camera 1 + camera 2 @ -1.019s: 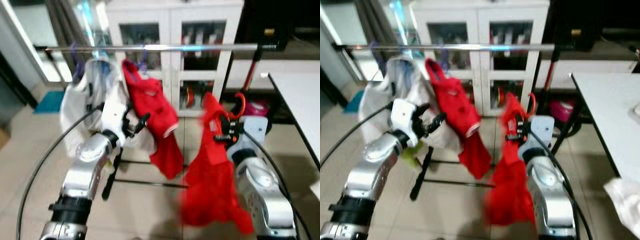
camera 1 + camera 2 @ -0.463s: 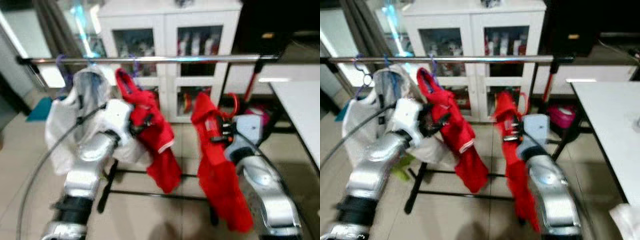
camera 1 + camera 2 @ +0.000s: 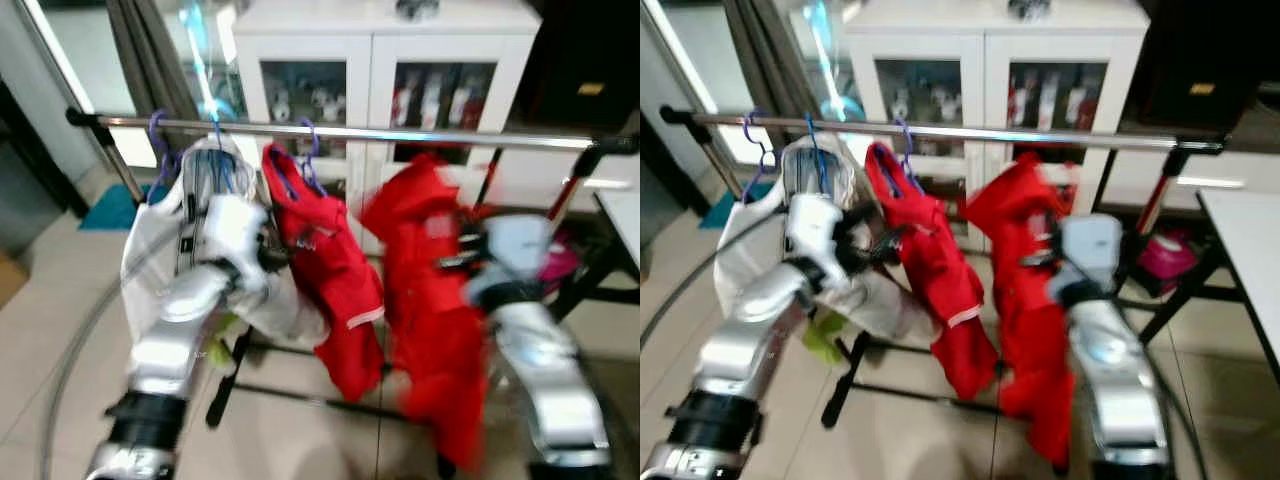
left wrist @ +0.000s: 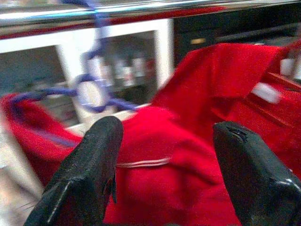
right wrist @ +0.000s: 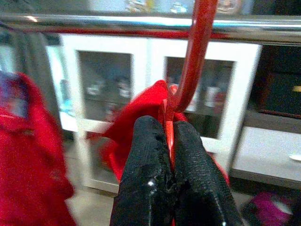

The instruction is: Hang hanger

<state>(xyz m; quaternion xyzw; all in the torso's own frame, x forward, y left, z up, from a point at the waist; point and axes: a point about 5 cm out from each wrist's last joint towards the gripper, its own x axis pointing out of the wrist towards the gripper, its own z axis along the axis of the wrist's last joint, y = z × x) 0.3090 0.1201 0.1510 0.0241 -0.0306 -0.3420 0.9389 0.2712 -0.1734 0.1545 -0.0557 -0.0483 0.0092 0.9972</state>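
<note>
Pinching red hanger (image 5: 195, 61) just below rail (image 5: 117, 22), right tool (image 5: 170, 155).

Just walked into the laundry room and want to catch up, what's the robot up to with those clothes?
The robot is hanging a red garment on a clothes rail. Its right gripper has its jaws shut on the neck of a red hanger, and the hook reaches up across the rail. Whether it rests on the rail is unclear. The left gripper, jaws open, sits by another red garment hanging on a purple hanger, beside a white one.
</note>
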